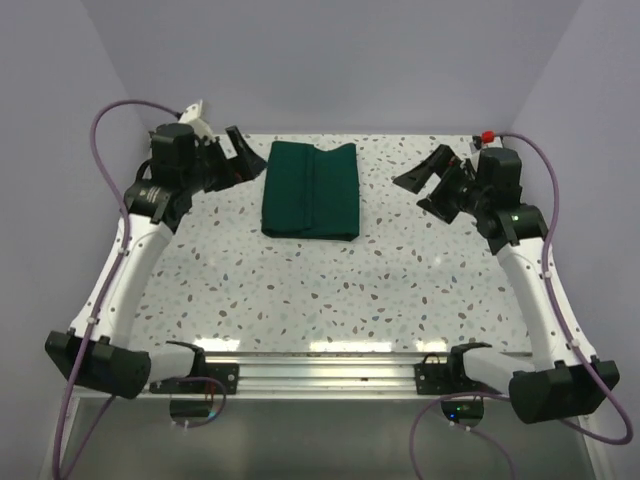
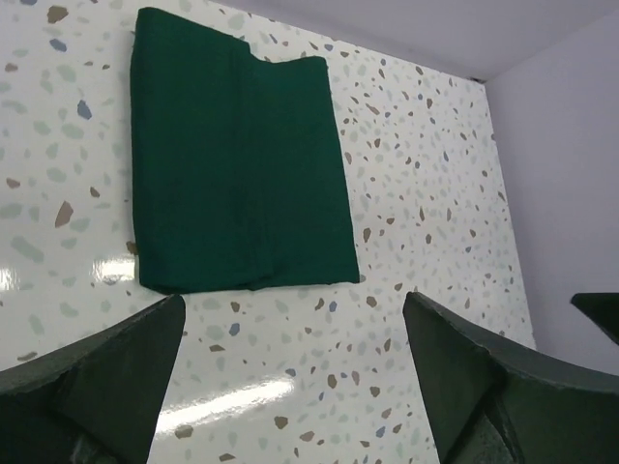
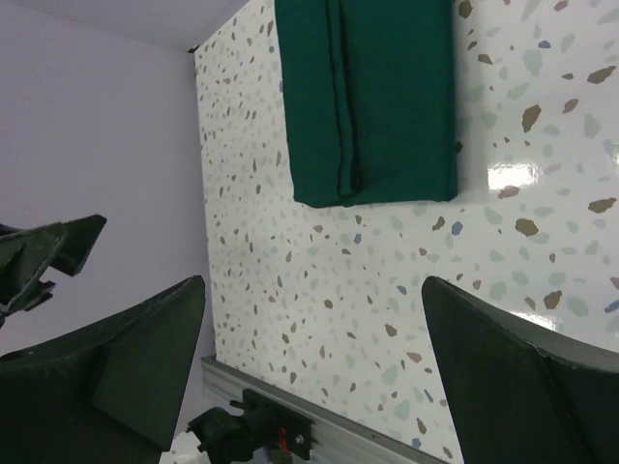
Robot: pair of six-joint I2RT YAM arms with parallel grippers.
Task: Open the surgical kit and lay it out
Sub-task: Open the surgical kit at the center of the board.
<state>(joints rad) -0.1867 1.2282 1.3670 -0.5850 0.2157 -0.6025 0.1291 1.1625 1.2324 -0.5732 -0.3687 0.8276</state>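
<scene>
The surgical kit is a folded dark green cloth bundle lying flat at the back middle of the speckled table, with its folds closed. My left gripper hovers just left of the bundle's far left corner, open, with nothing between its fingers. My right gripper hangs to the right of the bundle with a gap of bare table between, also open and empty. In the left wrist view the kit lies beyond the open gripper. The right wrist view shows the kit past the open gripper.
A lilac wall encloses the table at the back and both sides. An aluminium rail carrying both arm bases runs along the near edge. A small red knob sits at the back right corner. Purple cables loop beside each arm.
</scene>
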